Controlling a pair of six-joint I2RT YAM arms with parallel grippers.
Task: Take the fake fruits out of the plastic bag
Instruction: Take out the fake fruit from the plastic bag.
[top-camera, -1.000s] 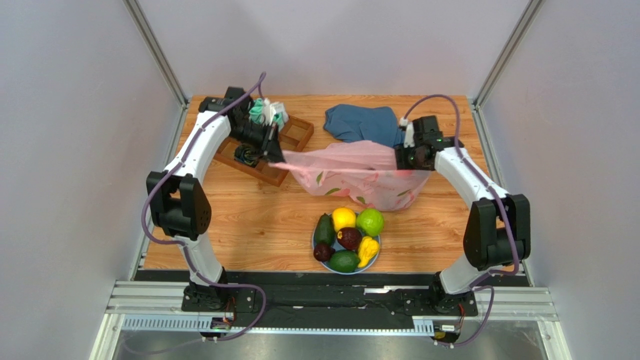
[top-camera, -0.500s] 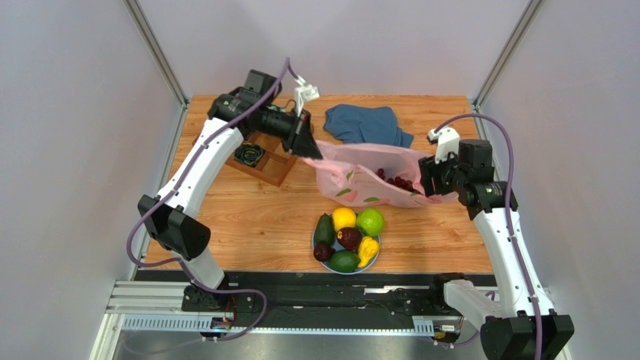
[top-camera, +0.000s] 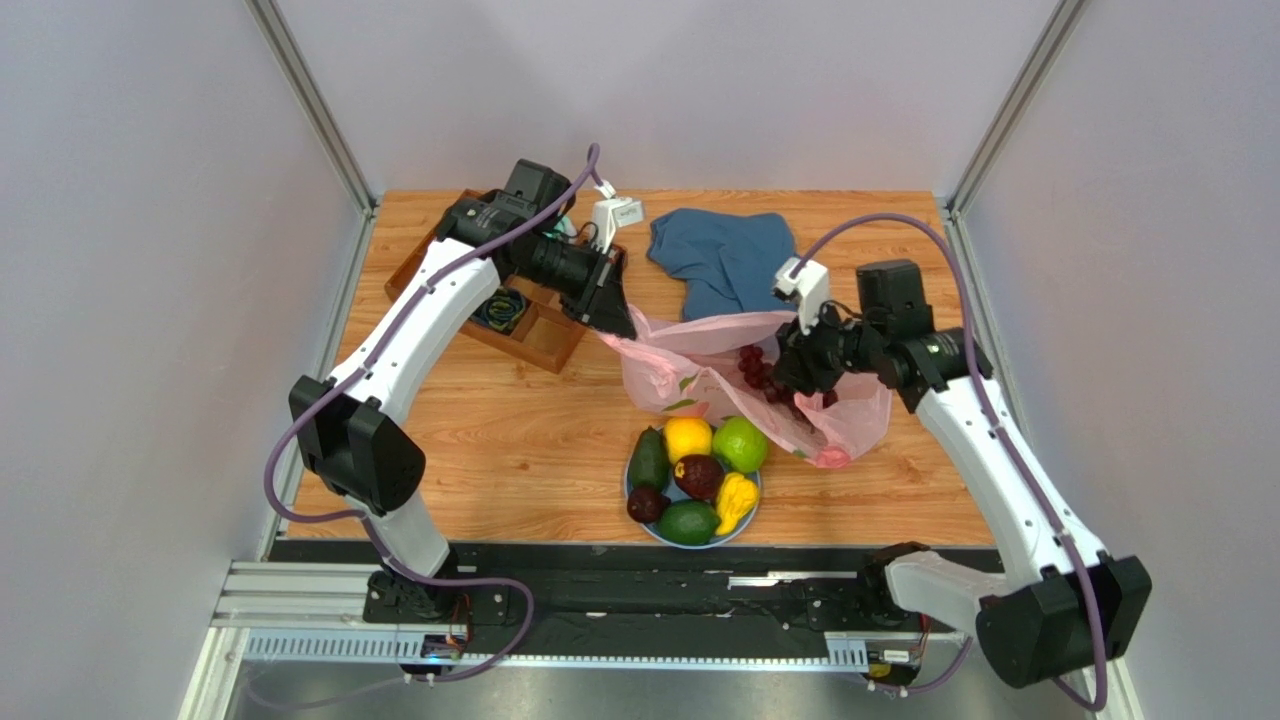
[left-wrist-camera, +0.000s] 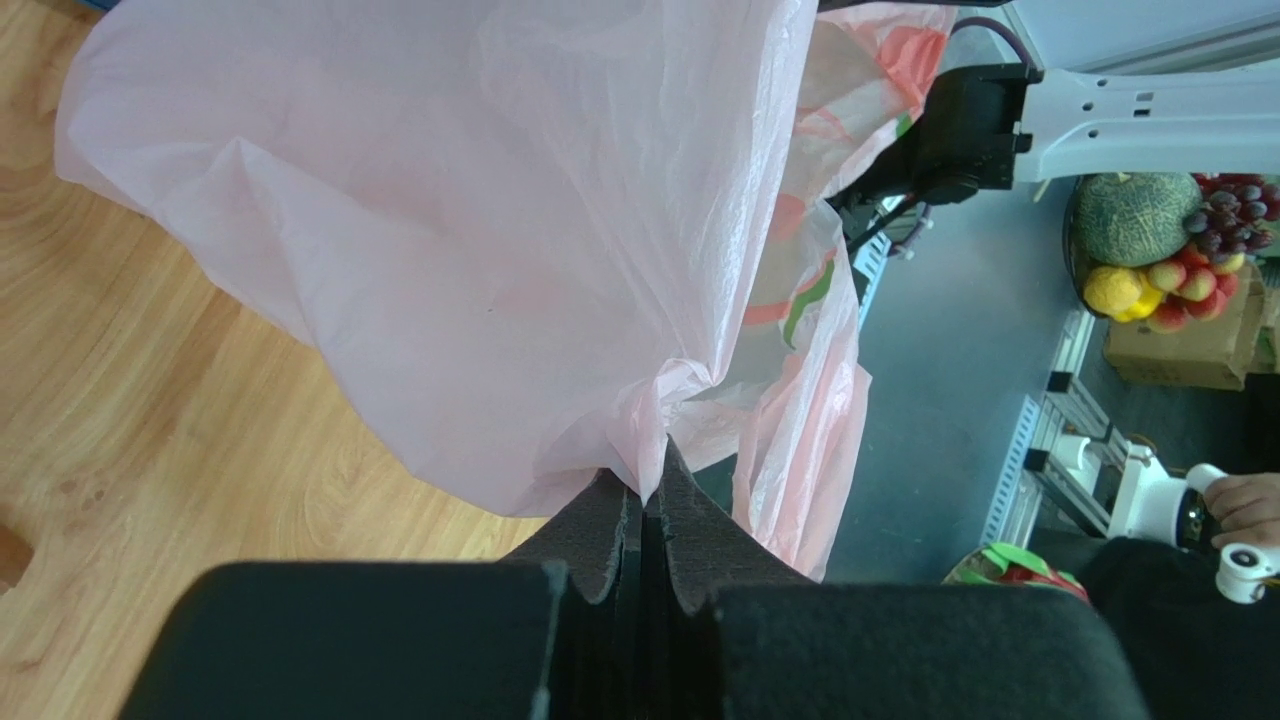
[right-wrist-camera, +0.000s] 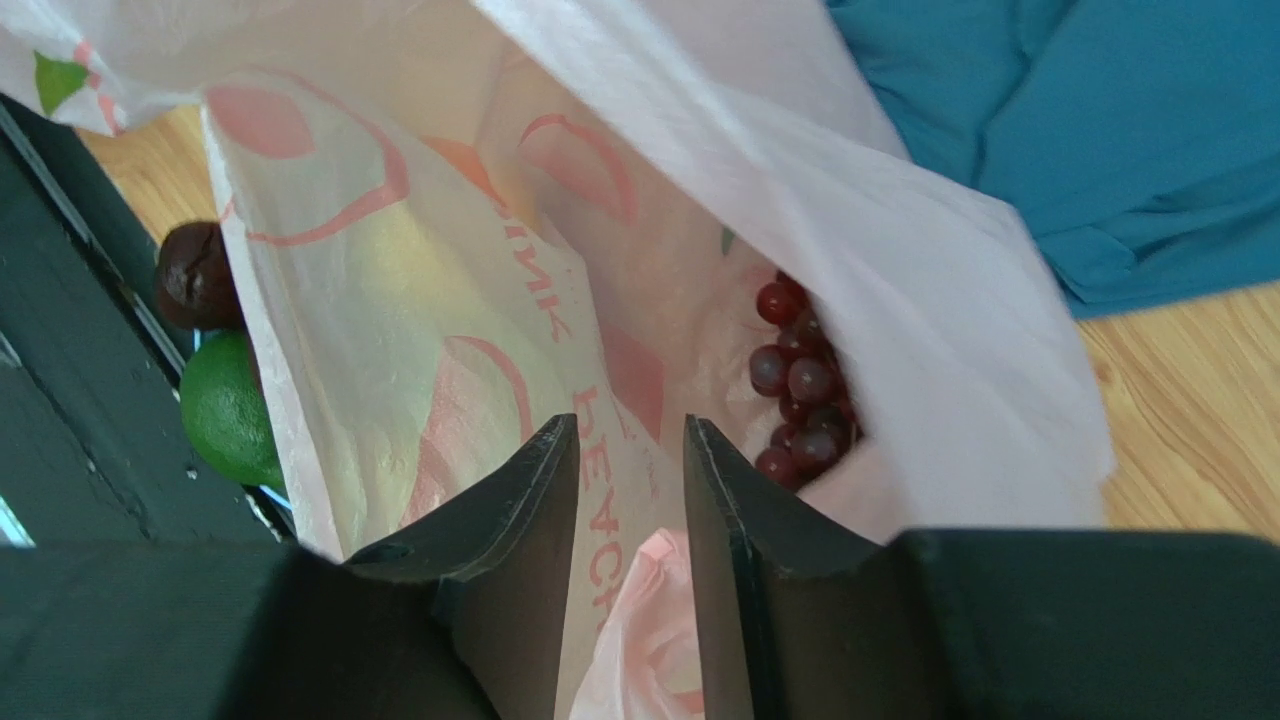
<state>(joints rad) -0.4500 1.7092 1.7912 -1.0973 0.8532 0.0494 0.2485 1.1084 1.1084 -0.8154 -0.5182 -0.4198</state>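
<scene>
L hand (left-wrist-camera: 643, 503) clamped on plastic bag (top-camera: 684, 368) rim; R hand (right-wrist-camera: 631, 450), jaws part-open, has moved from bag's edge into its mouth, by grape bunch (right-wrist-camera: 796, 398) inside, likely last item, other fake fruits (top-camera: 694, 477) on plate (top-camera: 627, 483).

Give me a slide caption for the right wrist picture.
Right claw open at the mouth of the pink bag, grape bunch inside, blue cloth beyond.

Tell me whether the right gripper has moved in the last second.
Yes. The right gripper has shifted away from the blue cloth toward the table's near edge, closer to the plate, and now sits at the mouth of the plastic bag.
</scene>
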